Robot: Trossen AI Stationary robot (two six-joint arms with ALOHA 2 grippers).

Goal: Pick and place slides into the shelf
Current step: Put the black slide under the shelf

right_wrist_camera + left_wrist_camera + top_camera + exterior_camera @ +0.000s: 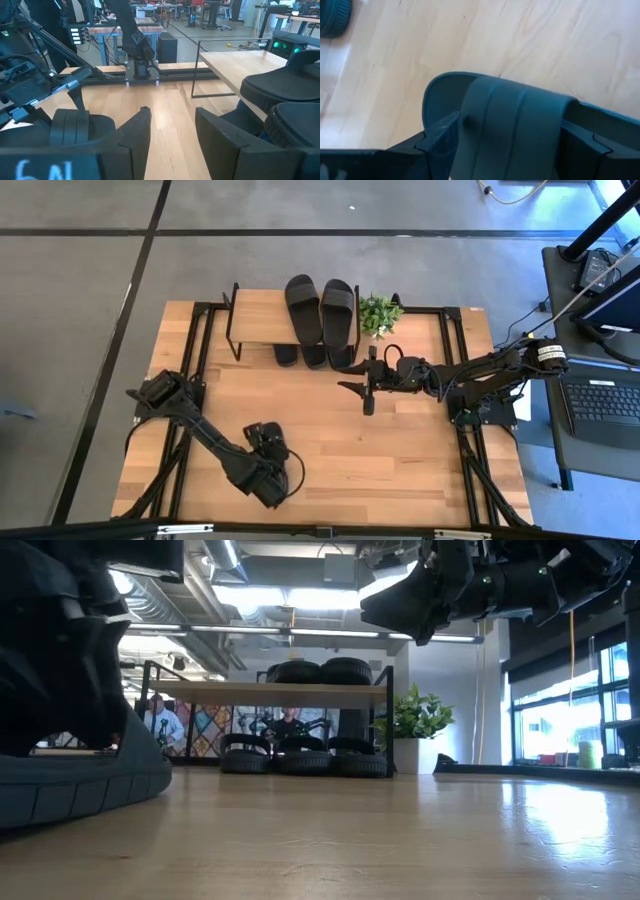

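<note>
The shelf (262, 313) stands at the table's far edge, and two black slides (320, 305) lie on its plank top. Three more slides (302, 755) sit side by side on its lower tier. One slide (262, 450) rests on its sole (80, 790) on the table near the near edge. My left gripper (512, 140) is open and low over it, a finger on each side of the strap (515, 120). My right gripper (362, 392) is open and empty. It hangs above the table in front of the shelf's right end. My left gripper comes at the slide from above, and its fingers (440, 136) lie on either side of the wide strap (470, 115), across the slide. I cannot tell whether they touch the strap. The slide lies flat on the table.
A small potted plant (378, 313) stands just right of the shelf. Black frame rails (455, 380) run along both sides of the table. A laptop (605, 400) sits on a stand beyond the right edge. Bare wood (400, 460) lies between the two grippers.
</note>
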